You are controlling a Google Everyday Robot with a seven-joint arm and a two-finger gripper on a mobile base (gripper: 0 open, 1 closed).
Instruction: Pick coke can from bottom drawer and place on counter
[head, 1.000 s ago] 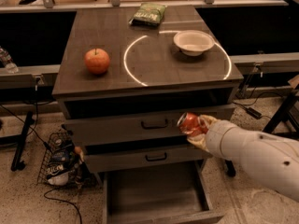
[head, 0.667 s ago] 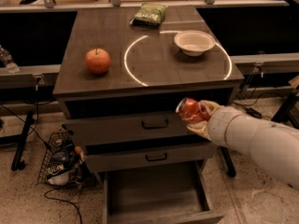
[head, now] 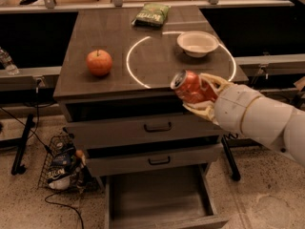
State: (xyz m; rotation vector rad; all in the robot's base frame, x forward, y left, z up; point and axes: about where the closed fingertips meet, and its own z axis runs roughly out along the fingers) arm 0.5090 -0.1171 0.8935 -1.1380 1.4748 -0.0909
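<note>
At the far left, on the floor, a wire basket (head: 61, 165) of packets is seen beside the cabinet. On the left part of the dark grey-brown wood-grain worktop (head: 90, 30) a round red-orange apple (head: 99, 62) is set, just outside a thin bright white circle (head: 129, 66) marked on the surface. A green snack bag (head: 151, 14) is laid at the back edge. Below, two upper drawers with black handles (head: 157, 127) are shut, while the wide grey-brown bottom drawer (head: 162, 202) is pulled open. A pale shallow bowl (head: 197, 43) is placed inside the circle towards the right. At the worktop's front edge, right of centre, the small red coke can (head: 189, 87) with a silver top is held tilted in the air, top turned up and left. It is clasped between the cream fingers (head: 215, 81) of the gripper (head: 202, 96), which is carried by a white arm (head: 259, 118) reaching in from the right.
</note>
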